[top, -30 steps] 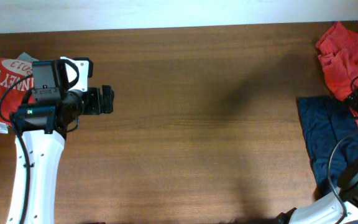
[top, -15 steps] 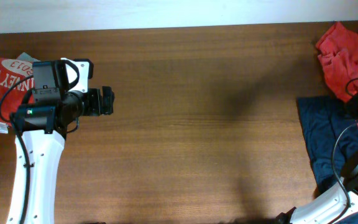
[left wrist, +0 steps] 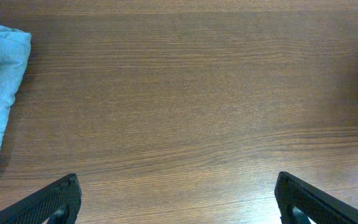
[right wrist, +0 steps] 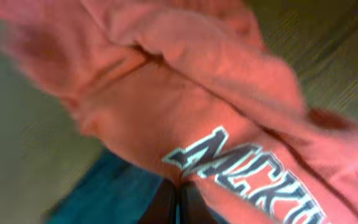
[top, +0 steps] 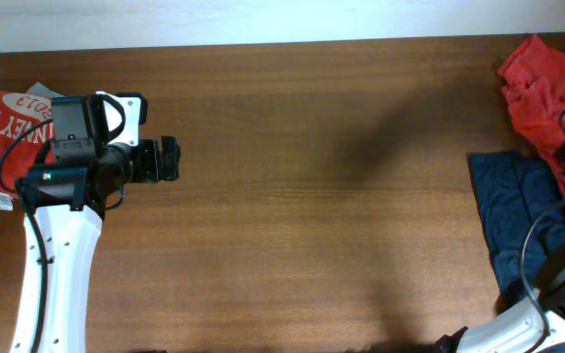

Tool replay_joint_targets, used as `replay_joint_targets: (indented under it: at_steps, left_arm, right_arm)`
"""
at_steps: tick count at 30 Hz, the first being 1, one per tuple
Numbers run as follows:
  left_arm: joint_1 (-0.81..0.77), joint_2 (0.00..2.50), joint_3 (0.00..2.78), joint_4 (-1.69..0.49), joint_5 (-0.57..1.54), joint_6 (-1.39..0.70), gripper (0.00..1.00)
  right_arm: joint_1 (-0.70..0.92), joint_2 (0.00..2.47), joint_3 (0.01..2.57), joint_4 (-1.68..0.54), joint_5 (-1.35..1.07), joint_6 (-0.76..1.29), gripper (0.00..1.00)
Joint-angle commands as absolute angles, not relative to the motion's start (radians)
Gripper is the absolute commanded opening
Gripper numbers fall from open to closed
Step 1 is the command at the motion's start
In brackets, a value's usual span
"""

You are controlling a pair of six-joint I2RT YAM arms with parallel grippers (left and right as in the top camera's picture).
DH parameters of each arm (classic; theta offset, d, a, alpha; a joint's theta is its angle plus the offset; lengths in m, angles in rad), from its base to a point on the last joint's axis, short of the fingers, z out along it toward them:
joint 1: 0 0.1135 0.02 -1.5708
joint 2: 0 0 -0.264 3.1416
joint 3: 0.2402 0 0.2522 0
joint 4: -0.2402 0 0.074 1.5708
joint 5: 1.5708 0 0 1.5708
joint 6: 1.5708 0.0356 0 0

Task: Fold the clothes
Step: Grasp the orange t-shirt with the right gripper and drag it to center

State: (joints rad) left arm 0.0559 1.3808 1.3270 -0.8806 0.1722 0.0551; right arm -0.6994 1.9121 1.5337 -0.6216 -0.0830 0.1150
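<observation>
At least three garments are showing overhead. A red shirt with white lettering [top: 3, 123] is lying compact at the upper left, seemingly dealt with. A crumpled red garment [top: 538, 83] and a rumpled navy garment [top: 508, 211] are lying unfolded at the right edge. The left gripper [left wrist: 178, 202] is hanging spread wide over the brown wooden table [top: 312, 196]. The right gripper [right wrist: 178, 200] is holding jaws nearly together, apparently pinching red fabric with dark lettering [right wrist: 241, 162]. Most folding is judged outstanding
</observation>
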Motion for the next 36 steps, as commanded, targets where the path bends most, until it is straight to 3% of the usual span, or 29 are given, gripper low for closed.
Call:
replay_joint_targets:
  at_steps: [1, 12, 23, 31, 36]
  left_arm:
    - [0.059, 1.385, 1.346, -0.879, 0.180, 0.049, 0.99]
    - [0.059, 1.385, 1.370, -0.863, 0.217, 0.049, 0.99]
    - [0.059, 1.385, 1.370, -0.836, 0.218, 0.049, 0.99]
    - [0.059, 1.386, 1.370, -0.808, 0.217, 0.049, 0.99]
    - [0.059, 1.386, 1.370, -0.770, 0.217, 0.049, 0.99]
  right_arm:
    - [-0.659, 1.792, 1.638, -0.683, -0.169, 0.070, 0.04]
    - [-0.494, 1.509, 1.677, -0.869, -0.197, 0.060, 0.04]
    - [-0.442, 1.407, 1.677, -0.993, -0.336, 0.019, 0.04]
    - [-0.238, 1.365, 1.677, -1.000, -0.337, -0.010, 0.04]
    - [-0.026, 1.419, 1.677, -0.864, -0.327, 0.030, 0.04]
